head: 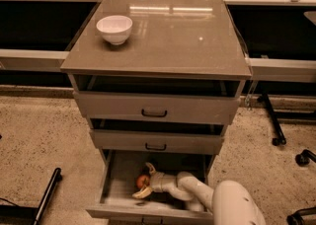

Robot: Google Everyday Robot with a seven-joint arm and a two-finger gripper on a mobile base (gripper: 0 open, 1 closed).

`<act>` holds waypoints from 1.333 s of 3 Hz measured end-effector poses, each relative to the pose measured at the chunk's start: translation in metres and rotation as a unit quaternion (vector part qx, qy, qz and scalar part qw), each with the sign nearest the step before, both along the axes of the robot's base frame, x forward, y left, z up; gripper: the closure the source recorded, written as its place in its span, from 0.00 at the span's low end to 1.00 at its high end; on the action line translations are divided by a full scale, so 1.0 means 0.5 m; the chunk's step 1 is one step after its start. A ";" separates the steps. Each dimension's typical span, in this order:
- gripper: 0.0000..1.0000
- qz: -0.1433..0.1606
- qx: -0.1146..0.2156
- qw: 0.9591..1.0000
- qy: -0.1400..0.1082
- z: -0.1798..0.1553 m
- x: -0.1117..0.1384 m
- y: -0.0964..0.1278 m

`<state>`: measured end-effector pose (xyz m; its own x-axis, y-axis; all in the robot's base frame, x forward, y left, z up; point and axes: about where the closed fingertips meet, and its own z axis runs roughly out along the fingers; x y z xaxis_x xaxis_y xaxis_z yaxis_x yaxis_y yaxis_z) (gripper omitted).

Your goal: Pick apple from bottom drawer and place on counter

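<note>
The apple [142, 181], small and red-orange, lies on the floor of the open bottom drawer [114, 182], near its middle. My gripper [145, 181] reaches down into that drawer from the right. Its two pale fingers stand spread, one behind the apple and one in front of it, with the apple between them. The white arm [197, 192] runs from the lower right corner into the drawer. The counter [173, 36] is the glossy grey-brown top of the cabinet, above and behind.
A white bowl [114, 28] stands on the counter's back left. The two upper drawers [155, 108] with dark handles are slightly ajar above the gripper. Chair casters [302, 158] are on the floor at right, a dark bar [47, 194] at left.
</note>
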<state>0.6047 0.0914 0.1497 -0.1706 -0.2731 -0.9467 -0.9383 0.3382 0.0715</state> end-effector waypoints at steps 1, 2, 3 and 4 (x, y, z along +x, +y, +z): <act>0.19 -0.009 0.007 1.000 0.000 -0.006 0.003 -0.009; 0.42 -0.011 0.013 1.000 -0.009 0.003 -0.001 -0.014; 0.66 -0.005 0.031 0.999 -0.019 0.024 -0.010 -0.016; 0.89 0.016 0.044 0.998 -0.049 0.111 -0.021 -0.045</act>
